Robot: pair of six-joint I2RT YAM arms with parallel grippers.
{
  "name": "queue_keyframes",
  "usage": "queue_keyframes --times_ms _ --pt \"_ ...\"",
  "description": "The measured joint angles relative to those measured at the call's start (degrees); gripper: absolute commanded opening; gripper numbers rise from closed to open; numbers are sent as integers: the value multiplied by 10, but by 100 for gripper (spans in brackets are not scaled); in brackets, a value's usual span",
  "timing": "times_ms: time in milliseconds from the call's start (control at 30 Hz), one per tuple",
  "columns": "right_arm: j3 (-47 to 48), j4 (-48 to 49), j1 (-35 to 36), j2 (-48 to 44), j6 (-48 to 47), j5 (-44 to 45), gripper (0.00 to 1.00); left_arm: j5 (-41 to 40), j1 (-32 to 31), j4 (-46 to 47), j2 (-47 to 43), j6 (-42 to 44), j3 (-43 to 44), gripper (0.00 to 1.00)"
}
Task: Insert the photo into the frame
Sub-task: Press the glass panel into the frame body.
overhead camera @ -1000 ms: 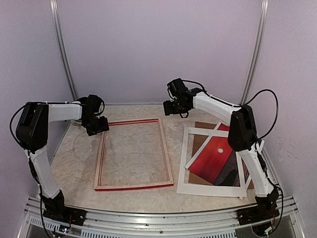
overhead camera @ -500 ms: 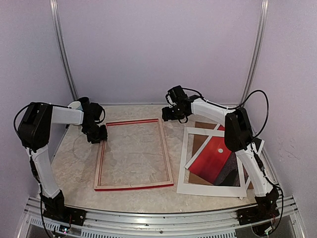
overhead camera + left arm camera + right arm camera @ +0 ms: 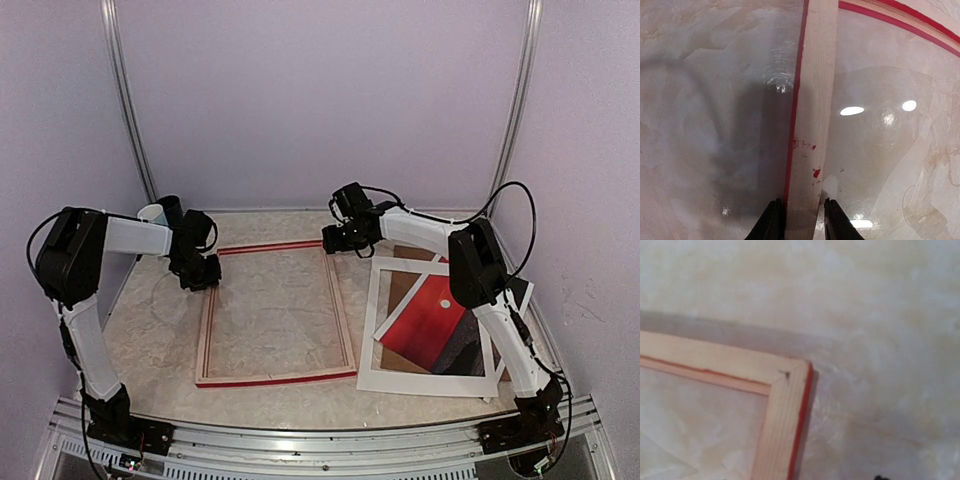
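**Changes against the earlier frames**
- The left gripper (image 3: 802, 222) has come down from above the far left corner of the frame (image 3: 277, 378). It now sits on the left rail just near of that corner.
- Its jaws have narrowed. In the left wrist view one black finger stands on each side of the pale wood rail, but a gap shows between the right finger and the rail, so the gripper is not closed on the frame.
- The right gripper (image 3: 340, 238) has descended and moved left to the far right corner of the frame. The right wrist view shows that corner and bare surface; the gripper is still partly open.
- The frame has turned slightly on the tabletop (image 3: 160, 320): its near left corner lies a little further right than before.

**Location of the task items**
- The frame lies flat at the centre of the tabletop, pale wood side up, with red showing along its edges.
- The photo (image 3: 425, 325) lies well right of the frame. It sits askew under the white mat (image 3: 420, 382) and over the brown backing board (image 3: 393, 295), and neither gripper touches it.

**Surface and room**
- The tabletop is pale and marbled. Bright light reflections show inside the frame opening.
- Lilac walls (image 3: 320, 100) enclose the cell, with metal uprights (image 3: 125, 100) in the far corners.
- An aluminium rail (image 3: 320, 440) runs along the near edge.
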Motion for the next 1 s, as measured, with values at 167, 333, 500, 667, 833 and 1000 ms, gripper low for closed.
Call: queue_keyframes --times_ms 167,333,500,667,833,1000 --pt "-1 0 4 11 5 11 56 1 -16 9 -17 -2 -23 30" --pt "-3 0 6 14 10 27 55 9 -23 15 -31 -4 -43 30" --pt "-2 0 6 15 15 36 54 19 -23 26 -44 -3 -61 31" --pt "4 0 6 21 16 47 54 28 -23 25 -62 -3 -81 34" --pt "11 0 7 27 16 56 54 31 -23 24 -69 -3 -90 33" --pt "18 0 10 33 16 70 52 34 -18 25 -71 -3 -93 24"
